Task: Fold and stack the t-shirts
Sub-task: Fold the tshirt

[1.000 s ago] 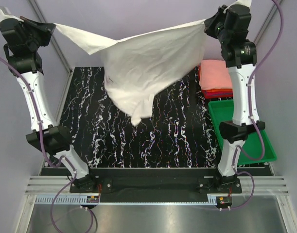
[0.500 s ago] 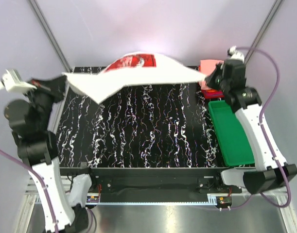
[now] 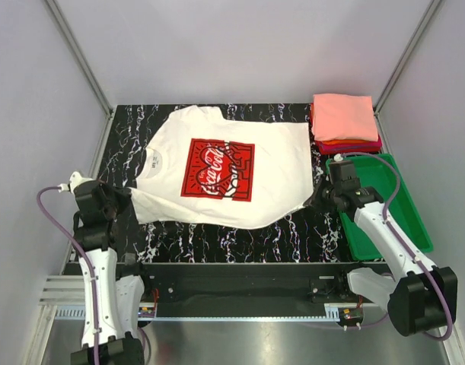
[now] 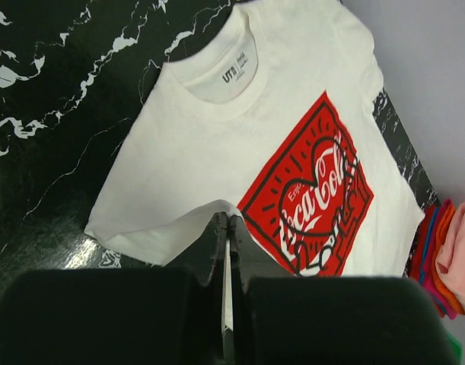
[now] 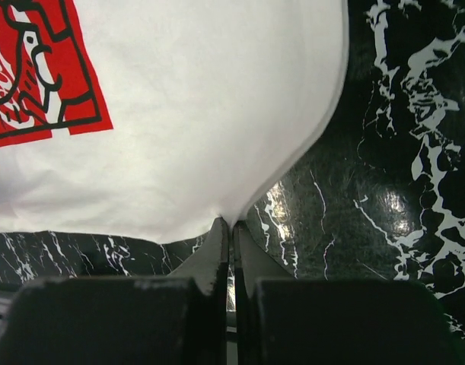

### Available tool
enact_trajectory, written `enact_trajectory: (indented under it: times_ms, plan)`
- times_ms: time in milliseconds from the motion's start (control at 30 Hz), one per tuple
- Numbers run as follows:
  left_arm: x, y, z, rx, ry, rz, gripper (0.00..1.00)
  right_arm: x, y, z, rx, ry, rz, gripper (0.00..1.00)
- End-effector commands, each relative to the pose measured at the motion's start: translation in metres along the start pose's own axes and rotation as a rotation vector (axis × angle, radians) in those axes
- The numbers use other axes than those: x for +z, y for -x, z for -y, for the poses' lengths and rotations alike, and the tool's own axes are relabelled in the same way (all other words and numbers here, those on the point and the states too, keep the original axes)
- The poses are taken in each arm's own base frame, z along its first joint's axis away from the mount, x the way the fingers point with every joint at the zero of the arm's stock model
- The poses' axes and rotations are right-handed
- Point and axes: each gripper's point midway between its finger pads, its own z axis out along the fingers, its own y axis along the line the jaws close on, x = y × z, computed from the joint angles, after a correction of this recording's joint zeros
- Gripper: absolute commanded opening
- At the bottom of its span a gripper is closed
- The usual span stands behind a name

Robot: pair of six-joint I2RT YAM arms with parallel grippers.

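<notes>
Tee swung down from mid-air a second ago, now print-up with only its far part on table | left gripper and right gripper both clamped on its near edge | stack far right | spreading looks almost done, folding next.

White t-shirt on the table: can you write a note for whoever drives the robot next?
Left gripper: fingers shut on the white t-shirt at its near left edge.
Right gripper: fingers shut on its near right corner.
Shirt is print up, far part on the table, near edge still held up off it.
Done: folded stack at the far right corner.
Left: fold this shirt, add it to the stack.
</notes>
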Motion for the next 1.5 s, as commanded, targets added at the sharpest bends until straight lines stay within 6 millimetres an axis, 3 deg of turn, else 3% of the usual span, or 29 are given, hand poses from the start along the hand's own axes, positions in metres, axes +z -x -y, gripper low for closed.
enact_trajectory:
  times_ms: [0, 133, 333, 400, 533, 733, 867, 1067, 1233, 1467]
  plan:
    - [0.000, 0.017, -0.002, -0.012, -0.004, 0.112, 0.00, -0.001, 0.002, -0.015, 0.020, 0.083, 0.012, 0.00]
    - [-0.001, 0.023, -0.011, -0.002, 0.033, 0.156, 0.00, -0.003, -0.004, -0.008, 0.032, 0.067, 0.020, 0.00]
    - [0.004, 0.041, 0.002, 0.107, 0.029, 0.162, 0.00, -0.001, -0.008, -0.005, 0.037, 0.065, 0.008, 0.00]
    - [0.017, 0.039, 0.009, 0.145, -0.005, 0.131, 0.00, 0.002, -0.009, -0.003, 0.033, 0.051, 0.003, 0.00]
    - [0.041, 0.011, 0.036, 0.195, -0.172, -0.046, 0.00, 0.010, -0.005, 0.011, 0.043, -0.025, 0.022, 0.00]
    - [0.078, -0.007, 0.041, 0.260, -0.180, -0.252, 0.00, 0.014, 0.000, 0.031, 0.045, -0.129, 0.060, 0.00]
    - [0.091, 0.006, 0.063, 0.291, -0.208, -0.234, 0.00, 0.011, 0.003, 0.046, 0.025, -0.216, 0.077, 0.00]
    - [0.115, 0.001, 0.094, 0.336, -0.254, -0.292, 0.00, 0.015, 0.011, 0.048, 0.023, -0.244, 0.085, 0.00]
    - [0.142, -0.011, 0.098, 0.359, -0.232, -0.353, 0.00, 0.019, 0.016, 0.046, 0.003, -0.250, 0.081, 0.00]
    - [0.175, 0.003, 0.095, 0.400, -0.158, -0.341, 0.00, 0.020, 0.024, 0.054, -0.023, -0.305, 0.106, 0.00]
